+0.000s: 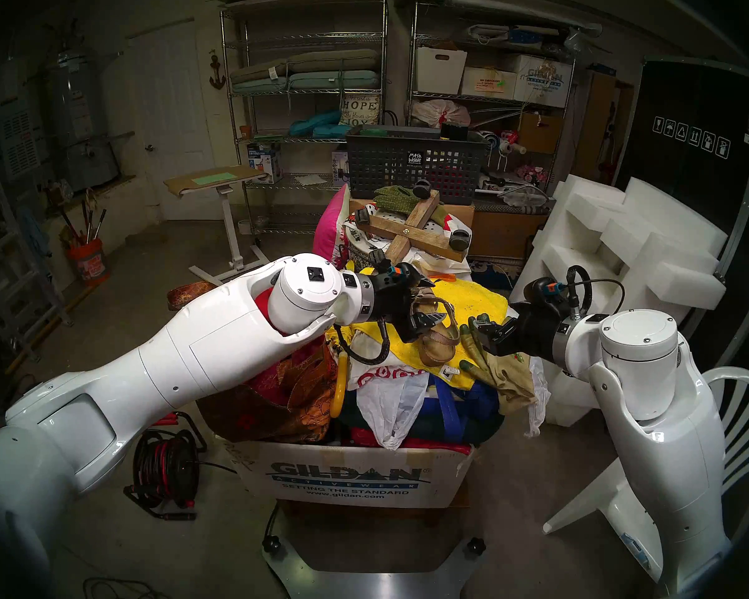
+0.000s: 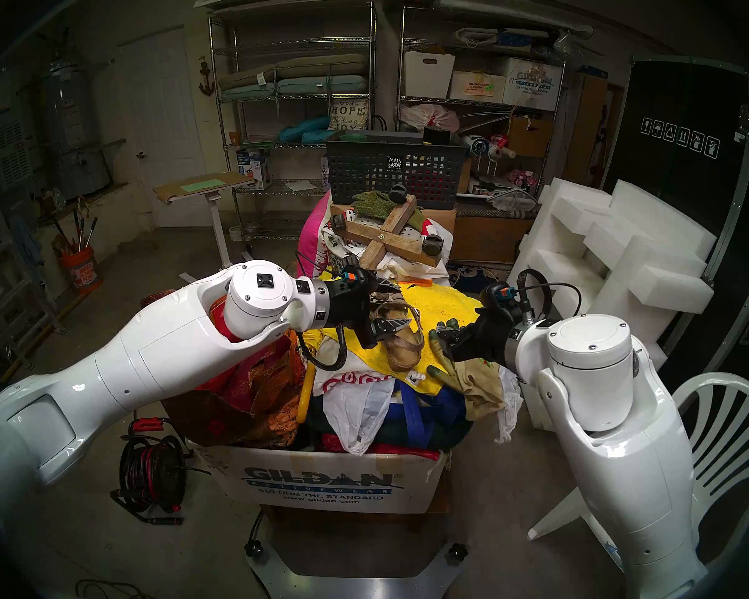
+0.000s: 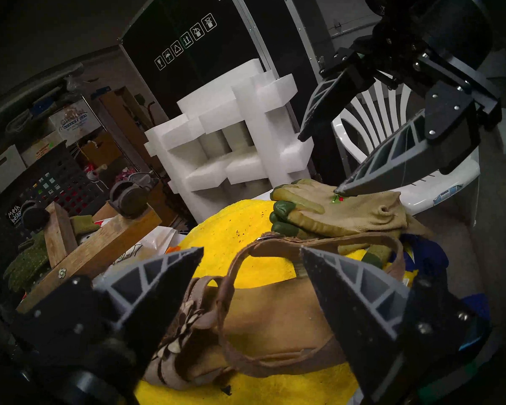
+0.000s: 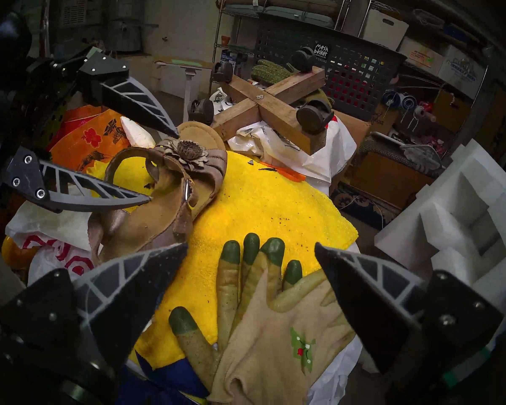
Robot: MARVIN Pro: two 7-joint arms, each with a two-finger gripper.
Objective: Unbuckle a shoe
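Observation:
The tan-beige sandal (image 1: 439, 339) lies on a yellow towel (image 1: 472, 295) on top of a heap of bags. It also shows in the right wrist view (image 4: 158, 197), with its flower ornament (image 4: 187, 148) over the toe and a small metal buckle (image 4: 186, 189) on the strap. My left gripper (image 1: 431, 300) is open. Its fingers straddle the sandal's front, one tip by the toe and one by the ankle strap (image 3: 319, 240). My right gripper (image 1: 478, 332) is open and empty. It hovers just over tan gloves with green fingertips (image 4: 275, 337), to the sandal's right.
The heap fills a Gildan cardboard box (image 1: 347, 477). A wooden cross with casters (image 1: 411, 226) and a dark mesh basket (image 1: 416, 166) stand behind it. White foam blocks (image 1: 623, 239) and a white plastic chair (image 1: 731, 412) are on the right. A cable reel (image 1: 165, 468) is on the floor at the left.

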